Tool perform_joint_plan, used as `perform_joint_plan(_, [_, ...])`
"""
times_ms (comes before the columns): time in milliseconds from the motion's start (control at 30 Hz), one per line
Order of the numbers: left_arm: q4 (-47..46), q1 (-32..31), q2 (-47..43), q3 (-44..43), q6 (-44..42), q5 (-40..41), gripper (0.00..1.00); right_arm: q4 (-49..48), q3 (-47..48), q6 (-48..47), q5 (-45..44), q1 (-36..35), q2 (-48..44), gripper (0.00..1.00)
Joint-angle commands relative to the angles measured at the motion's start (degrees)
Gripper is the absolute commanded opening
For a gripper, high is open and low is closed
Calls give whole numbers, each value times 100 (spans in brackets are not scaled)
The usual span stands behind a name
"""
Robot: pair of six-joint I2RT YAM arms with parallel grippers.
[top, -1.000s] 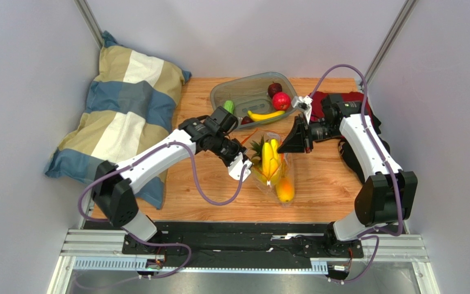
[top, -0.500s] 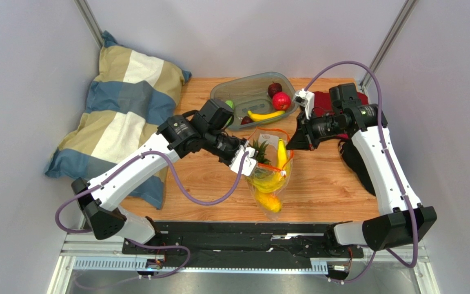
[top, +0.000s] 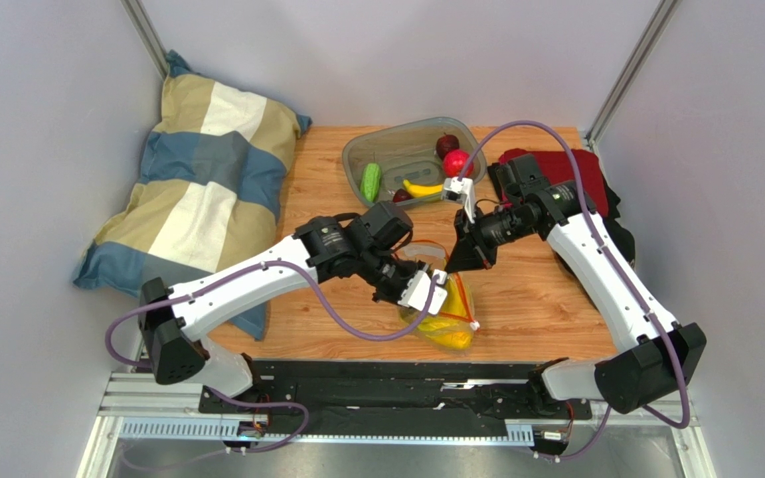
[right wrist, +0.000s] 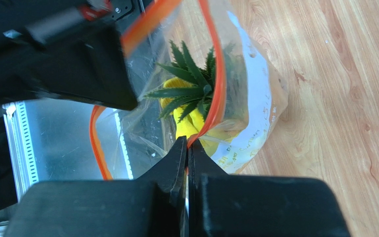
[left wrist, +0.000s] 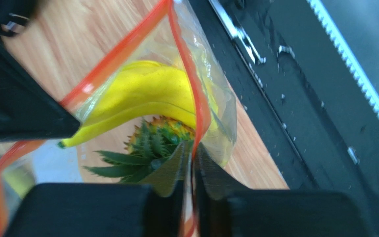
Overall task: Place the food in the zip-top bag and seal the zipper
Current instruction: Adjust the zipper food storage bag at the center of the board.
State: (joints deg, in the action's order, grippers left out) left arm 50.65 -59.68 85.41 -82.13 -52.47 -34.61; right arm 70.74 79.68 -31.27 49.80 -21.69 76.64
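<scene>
The clear zip-top bag (top: 446,317) hangs open between my two grippers over the table's near edge. Inside it lie yellow bananas (left wrist: 147,94), a pineapple (left wrist: 149,143) and something orange-yellow at the bottom (top: 444,337). My left gripper (left wrist: 192,154) is shut on one side of the orange-red zipper (left wrist: 194,94). My right gripper (right wrist: 187,146) is shut on the zipper's other side (right wrist: 219,84). In the grey-green tray (top: 396,149) remain a green cucumber (top: 371,181), a banana (top: 420,187) and red (top: 456,162) and dark purple (top: 446,144) round fruits. The white slider shows at the zipper's near right corner.
A striped blue, white and tan pillow (top: 202,189) lies at the left. A dark red cloth (top: 568,174) lies at the back right, under the right arm. Black rails (top: 396,383) run along the table's near edge. Grey walls enclose the table.
Both grippers have carried the bag toward the near edge of the table. The bag's mouth has spread open between them and the food has sunk to its bottom.
</scene>
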Motion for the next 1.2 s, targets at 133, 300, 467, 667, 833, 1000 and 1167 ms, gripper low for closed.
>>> perform_joint_plan(133, [-1277, 106, -1113, 522, 1994, -380, 15, -157, -5, -82, 372, 25, 272, 0])
perform_joint_plan(300, [-1075, 106, -1149, 180, 2127, -213, 0, -122, 616, 112, 899, 200, 211, 0])
perform_joint_plan(467, [-453, 97, -1114, 39, 1189, -204, 48, -113, 602, -195, 795, 218, 149, 0])
perform_joint_plan(667, [1033, 97, -438, -233, -184, -134, 99, -52, 285, -459, 733, 218, 351, 0])
perform_joint_plan(833, [676, 97, -296, 371, -545, 235, 95, -95, 294, -477, 663, 218, 413, 0])
perform_joint_plan(1000, [497, -70, -208, 497, -748, 842, 8, 27, 425, -503, 645, 218, 422, 0])
perform_joint_plan(1167, [-45, -96, -701, -928, 526, -650, 0, 247, 566, -652, 539, 218, 246, 0])
